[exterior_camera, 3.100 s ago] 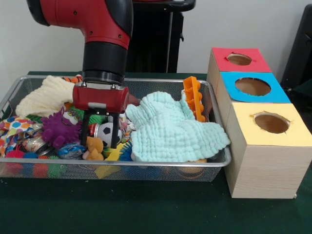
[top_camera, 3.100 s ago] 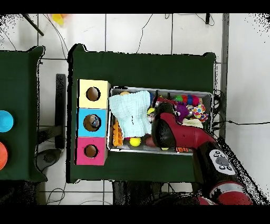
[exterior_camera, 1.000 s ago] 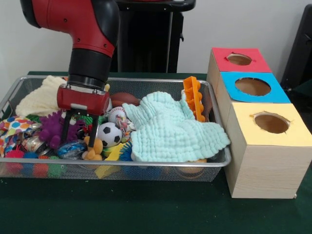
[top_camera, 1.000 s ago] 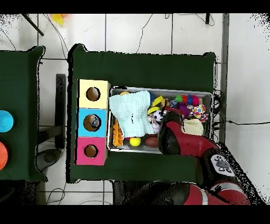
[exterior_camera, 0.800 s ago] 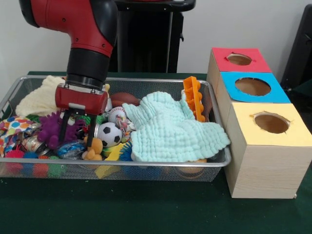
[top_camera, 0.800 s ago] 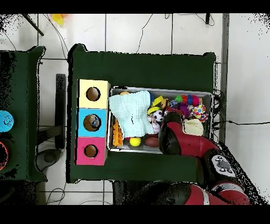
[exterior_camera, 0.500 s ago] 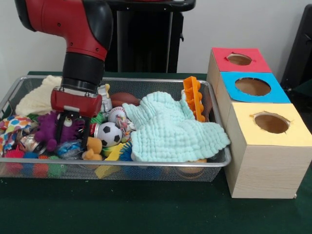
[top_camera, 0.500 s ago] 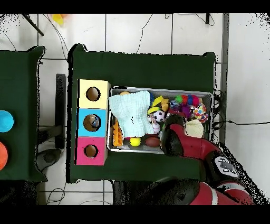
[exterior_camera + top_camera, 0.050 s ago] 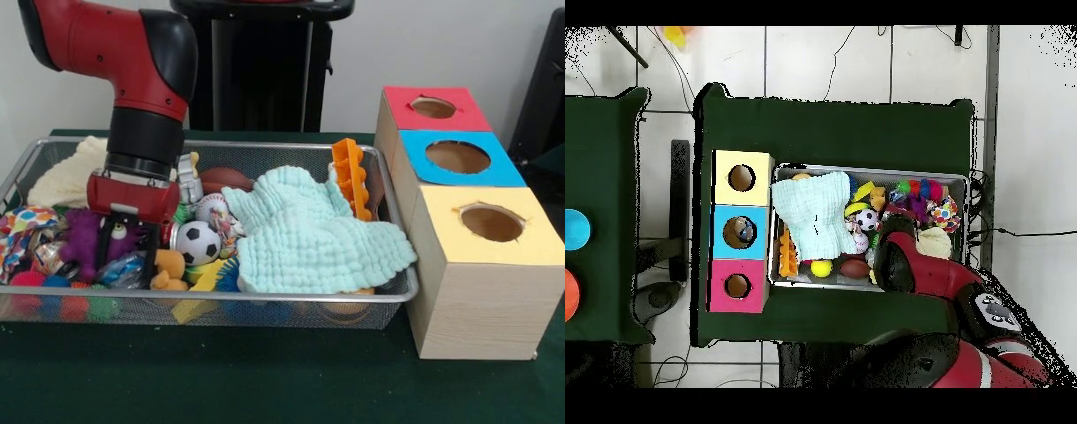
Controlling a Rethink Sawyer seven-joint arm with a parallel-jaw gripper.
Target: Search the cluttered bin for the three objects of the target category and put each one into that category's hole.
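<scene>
1. We see the gripper (image 9: 126, 246) lowered into the left part of the wire-mesh bin (image 9: 265, 305), its 2 dark fingers (image 9: 151, 248) spread apart with the purple spiky toy (image 9: 86, 240) and a shiny wrapped item (image 9: 121, 270) around them.
2. We cannot tell whether the fingers touch the purple toy; nothing is clamped between them.
3. Just right of the gripper in the front view lie a soccer ball (image 9: 198, 241), a baseball (image 9: 212, 207) and a brown football (image 9: 223, 179), all near the bin's middle.
4. A small orange-tan plush (image 9: 167, 268) sits at the bin's near wall, touching the soccer ball's lower left.
5. A pale mint cloth (image 9: 309, 234) covers the right half of the bin, with an orange plastic toy (image 9: 350, 177) standing on edge behind it.
6. A cream knitted cloth (image 9: 66, 177) fills the far left corner, and a polka-dot fabric piece (image 9: 22, 221) lies at the left wall.
7. Beside the bin stand 3 wooden boxes, each with 1 round hole: the red box (image 9: 433, 108) farthest, the blue box (image 9: 457, 157) in between, the yellow box (image 9: 490, 224) nearest.
8. From overhead, we see the arm (image 9: 915, 268) covering the bin's lower right, and the 3 boxes in a column touching the bin's left side.
</scene>
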